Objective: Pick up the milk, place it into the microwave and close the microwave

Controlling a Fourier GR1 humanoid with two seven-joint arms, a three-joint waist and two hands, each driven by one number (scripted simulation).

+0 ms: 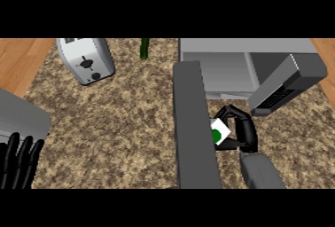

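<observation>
The right hand [241,128], black and set on a grey forearm that rises from the lower edge, has its fingers and thumb curled round a small white milk carton with a green mark [220,131], so the milk is held above the speckled brown granite counter [118,119], just in front of the grey microwave [226,66] and not inside it. The carton sits tilted in the hand, close beside the microwave's long grey door [193,133], which stands swung open and reaches toward the lower edge of the view. The microwave's pale inner cavity shows at the top, with its dark control panel [278,95] angled off to the right. The left hand [20,162] rests at the lower left edge, fingers straight and pointing up, holding nothing. A silver toaster [86,60] stands at the upper left of the counter, well apart from both hands.
</observation>
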